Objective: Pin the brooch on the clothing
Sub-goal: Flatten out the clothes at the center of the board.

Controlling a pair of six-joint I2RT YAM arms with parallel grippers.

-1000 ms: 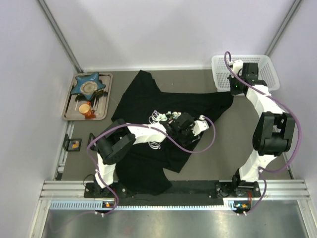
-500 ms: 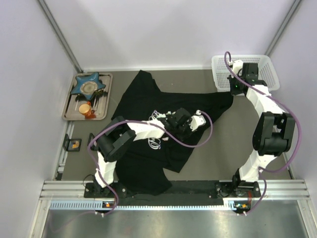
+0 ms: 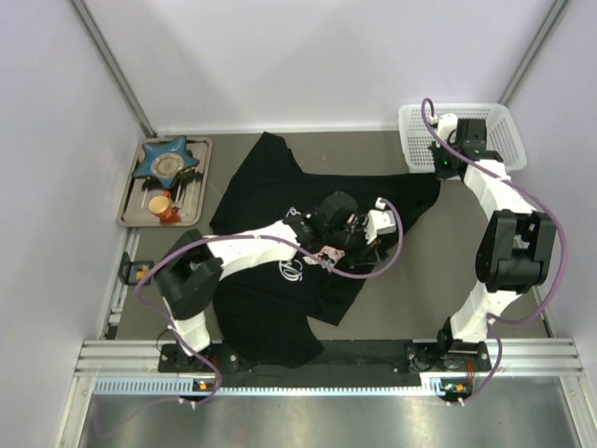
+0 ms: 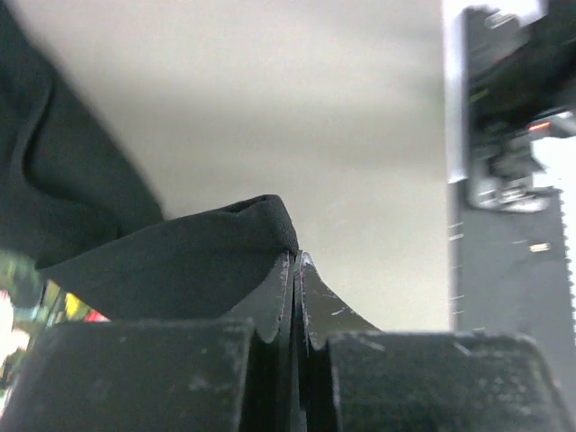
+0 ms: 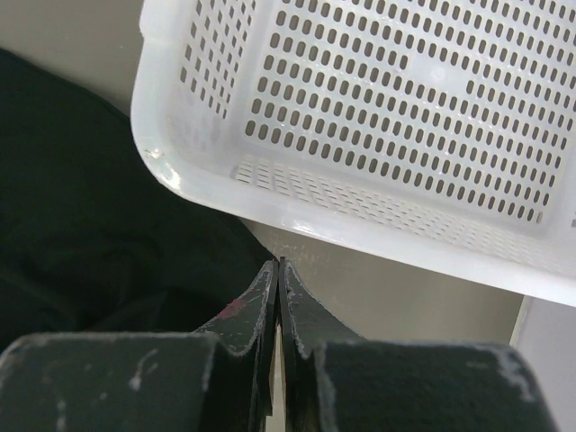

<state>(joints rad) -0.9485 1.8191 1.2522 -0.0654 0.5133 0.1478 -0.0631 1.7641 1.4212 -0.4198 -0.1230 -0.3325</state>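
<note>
White lettering (image 3: pixel 293 271) on the T-shirt (image 3: pixel 270 177) is illegible.

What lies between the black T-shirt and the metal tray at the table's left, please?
Just a narrow strip of bare table; the top external view shows nothing between the T-shirt and the tray.

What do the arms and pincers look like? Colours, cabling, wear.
The left arm and right arm both have white links and bulky black joint housings, and each trails a looping purple cable. The left pincer and right pincer have black, scuffed fingers tapering to pointed tips.
</note>
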